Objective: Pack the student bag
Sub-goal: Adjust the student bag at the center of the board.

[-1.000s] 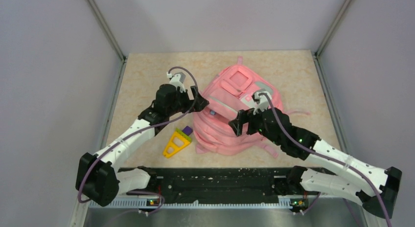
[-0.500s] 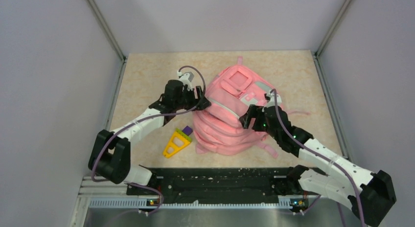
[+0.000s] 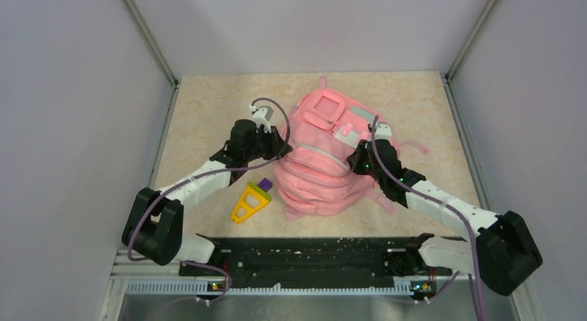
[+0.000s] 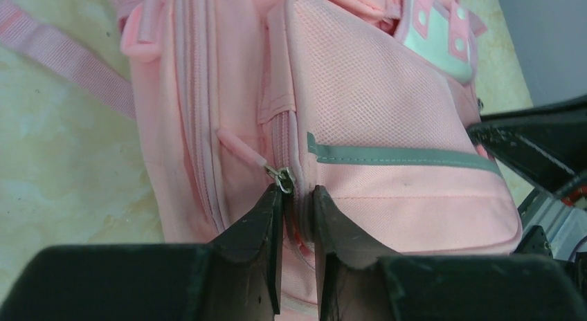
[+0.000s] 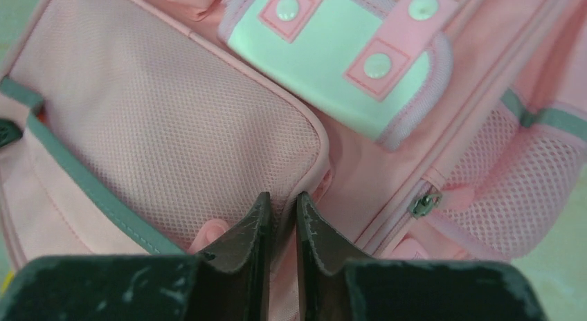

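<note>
The student bag, a large soft pink woven-fabric backpack with mesh-faced pockets and pale grey strips, lies at the middle of the beige marbled tabletop, front face up and top end toward the far wall.

Surface detail:
- Left wrist view: the front pocket panel is fine pink mesh, crossed by a flat grey strip. A pink rubbery zipper tab hangs from a small metal ring at the pocket seam.
- Right wrist view: a smooth mint-green patch carries pink tabs with round snaps. An open-weave mesh side pocket sits to the right of it.

A yellow triangular plastic frame with a purple block at its wide end lies just beside the bag's left edge.

Arm pose:
- The left arm reaches forward with a bent elbow. The left gripper meets the bag's left flank, jaws drawn nearly together and pinching the seam fabric directly below the metal ring.
- The right arm extends low across the table. The right gripper presses on the bag's right side, jaws nearly together and nipping the rounded rim of the mesh pocket.
</note>
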